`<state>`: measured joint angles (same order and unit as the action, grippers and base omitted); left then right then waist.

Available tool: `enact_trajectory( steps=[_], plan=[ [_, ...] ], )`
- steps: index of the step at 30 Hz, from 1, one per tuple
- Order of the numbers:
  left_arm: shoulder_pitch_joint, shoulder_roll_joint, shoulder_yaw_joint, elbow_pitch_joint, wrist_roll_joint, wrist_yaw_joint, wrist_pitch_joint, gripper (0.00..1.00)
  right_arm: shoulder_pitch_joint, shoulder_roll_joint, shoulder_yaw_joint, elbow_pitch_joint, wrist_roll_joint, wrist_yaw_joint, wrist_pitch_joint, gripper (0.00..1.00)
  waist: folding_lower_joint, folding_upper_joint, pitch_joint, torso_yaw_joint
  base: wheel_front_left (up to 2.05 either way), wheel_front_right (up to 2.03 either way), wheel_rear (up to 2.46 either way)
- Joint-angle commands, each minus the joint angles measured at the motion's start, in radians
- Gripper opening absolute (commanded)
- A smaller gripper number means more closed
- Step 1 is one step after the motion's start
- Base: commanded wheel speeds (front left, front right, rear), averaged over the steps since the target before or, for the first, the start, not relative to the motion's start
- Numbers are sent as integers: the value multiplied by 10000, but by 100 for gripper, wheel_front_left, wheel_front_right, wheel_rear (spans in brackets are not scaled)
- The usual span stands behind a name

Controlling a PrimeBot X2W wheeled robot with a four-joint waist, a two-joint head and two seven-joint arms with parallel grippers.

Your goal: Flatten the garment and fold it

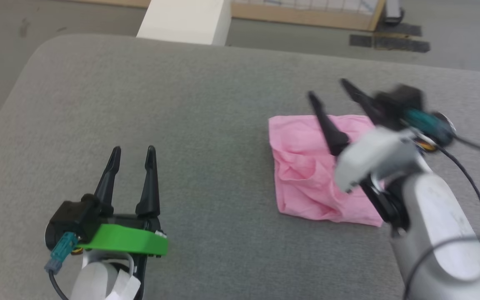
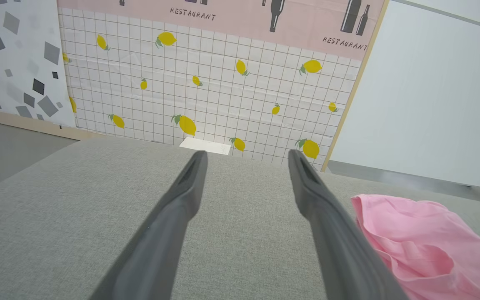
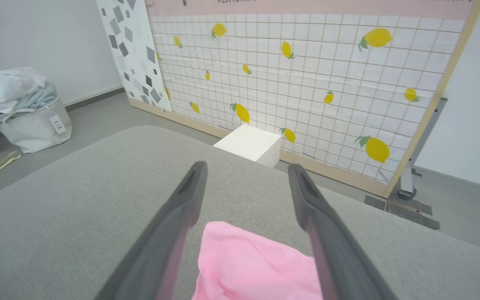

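The pink garment (image 1: pixel 306 171) lies folded into a rumpled rectangle on the grey table (image 1: pixel 206 104), right of centre. Above it hovers my right gripper (image 1: pixel 328 88), open, fingers spread and empty, blurred by motion. In the right wrist view the garment (image 3: pixel 248 266) sits below and between the fingertips of the right gripper (image 3: pixel 246 171), with no cloth held. My left gripper (image 1: pixel 133 151) rests open and empty at the lower left, well away from the cloth. The left wrist view has the garment (image 2: pixel 427 241) to the right of the left gripper (image 2: pixel 246 156).
A white box (image 1: pixel 186 18) stands beyond the table's far edge, before a lemon-patterned panel (image 3: pixel 306 79). A bag of laundry (image 3: pixel 23 108) sits on the floor to the left. A cable (image 1: pixel 469 183) loops off my right wrist.
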<state>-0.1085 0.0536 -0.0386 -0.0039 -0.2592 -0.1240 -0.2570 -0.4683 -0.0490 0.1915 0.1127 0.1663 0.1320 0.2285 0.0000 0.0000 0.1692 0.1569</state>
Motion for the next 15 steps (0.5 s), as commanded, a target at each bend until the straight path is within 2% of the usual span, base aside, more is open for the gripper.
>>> enact_trajectory(
  steps=[1, 9, 15],
  plan=[
    [180, -26, 73, 61, 184, -67, -47, 100, 512, -17, -289, -287, -73, -13, -462, 100, 0, 0, -540, -556, 0, 0, 0],
    [504, 15, 143, 367, 255, -67, -47, 100, 2793, -14, -1536, -1155, -114, -13, -2939, 100, 0, 0, -1046, -1159, 0, 0, 0],
    [608, 19, 96, 609, 259, -67, -47, 100, 3981, -14, -2126, -1033, -364, -13, -3939, 100, 0, 0, -1299, -1392, 0, 0, 0]
  ],
)
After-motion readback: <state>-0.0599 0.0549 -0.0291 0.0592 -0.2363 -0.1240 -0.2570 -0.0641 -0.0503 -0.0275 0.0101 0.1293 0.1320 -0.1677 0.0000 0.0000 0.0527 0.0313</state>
